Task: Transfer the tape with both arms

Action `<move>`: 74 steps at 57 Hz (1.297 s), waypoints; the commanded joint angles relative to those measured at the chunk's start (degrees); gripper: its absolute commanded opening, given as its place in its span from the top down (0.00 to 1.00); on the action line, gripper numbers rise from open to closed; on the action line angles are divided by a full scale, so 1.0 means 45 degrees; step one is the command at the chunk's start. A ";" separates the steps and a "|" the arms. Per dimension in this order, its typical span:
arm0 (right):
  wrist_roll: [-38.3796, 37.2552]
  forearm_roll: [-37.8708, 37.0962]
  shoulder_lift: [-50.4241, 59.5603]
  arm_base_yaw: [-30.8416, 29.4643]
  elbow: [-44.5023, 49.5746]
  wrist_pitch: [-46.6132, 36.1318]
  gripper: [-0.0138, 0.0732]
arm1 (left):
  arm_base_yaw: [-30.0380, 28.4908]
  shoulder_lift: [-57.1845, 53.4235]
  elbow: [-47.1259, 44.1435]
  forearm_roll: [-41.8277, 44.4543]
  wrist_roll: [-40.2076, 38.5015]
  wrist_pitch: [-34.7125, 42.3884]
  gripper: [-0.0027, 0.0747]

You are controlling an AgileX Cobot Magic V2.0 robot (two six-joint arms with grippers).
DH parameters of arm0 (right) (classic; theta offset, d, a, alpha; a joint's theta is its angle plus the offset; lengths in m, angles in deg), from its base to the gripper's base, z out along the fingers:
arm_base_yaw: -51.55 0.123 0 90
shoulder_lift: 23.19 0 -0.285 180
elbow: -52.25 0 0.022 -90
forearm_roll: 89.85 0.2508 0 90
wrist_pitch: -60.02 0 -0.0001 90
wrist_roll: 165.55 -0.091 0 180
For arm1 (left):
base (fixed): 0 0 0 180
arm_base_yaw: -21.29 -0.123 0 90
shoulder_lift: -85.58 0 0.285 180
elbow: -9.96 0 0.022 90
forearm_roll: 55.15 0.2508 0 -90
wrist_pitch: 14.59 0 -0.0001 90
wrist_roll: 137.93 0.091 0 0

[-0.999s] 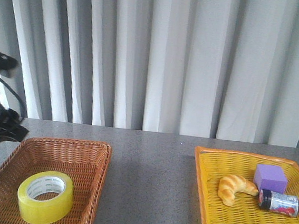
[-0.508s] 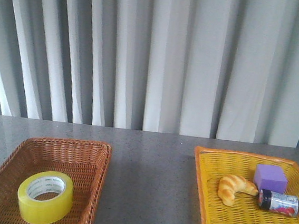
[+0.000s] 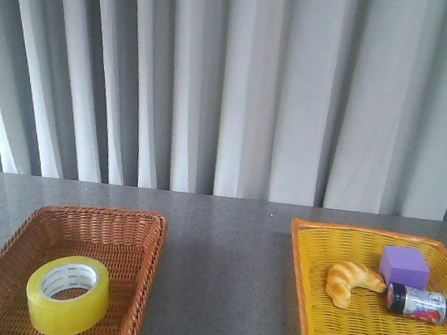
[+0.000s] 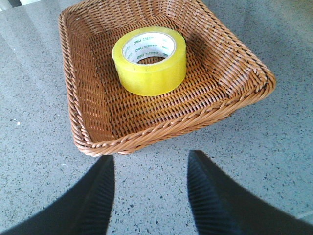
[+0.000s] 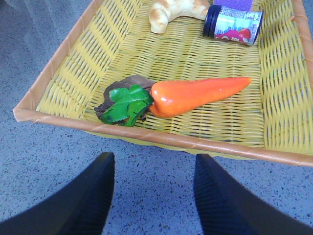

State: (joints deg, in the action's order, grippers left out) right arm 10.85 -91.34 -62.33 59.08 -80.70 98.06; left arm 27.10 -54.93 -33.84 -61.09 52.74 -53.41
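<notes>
Grey speckled stone counter [image 3: 221,278], pale pleated curtain [image 3: 240,82] behind. Brown woven wicker basket [image 3: 134,230] at 8 o'clock in front view. Yellow woven basket with orange rim [image 3: 301,278] at 4 o'clock, holding: golden croissant [image 3: 349,282]; purple cube block [image 3: 404,266] at its 2 o'clock; small dark-capped labelled can [image 3: 416,303] on its side, just beside both; orange plastic carrot with green leaves [image 5: 190,95], nearer the front rim.

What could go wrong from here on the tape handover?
1. The tape lies flat, deep in the brown basket; the open left gripper sits outside the near rim, so its fingers could clip the wall or drag the basket on the way in.
2. The yellow basket already holds a carrot, croissant, small jar and purple block; a drop there could land on one and roll.
</notes>
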 commanded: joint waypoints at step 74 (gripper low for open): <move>0.0011 -0.0138 -0.0038 -0.0078 -0.0336 -0.0798 0.85 | 0.0008 -0.0041 -0.0321 -0.0187 -0.0142 0.1840 0.97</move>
State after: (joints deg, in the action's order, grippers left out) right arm 10.83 -91.51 -62.33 59.08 -80.70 98.12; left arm 27.10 -55.20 -36.65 -61.10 52.74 -48.85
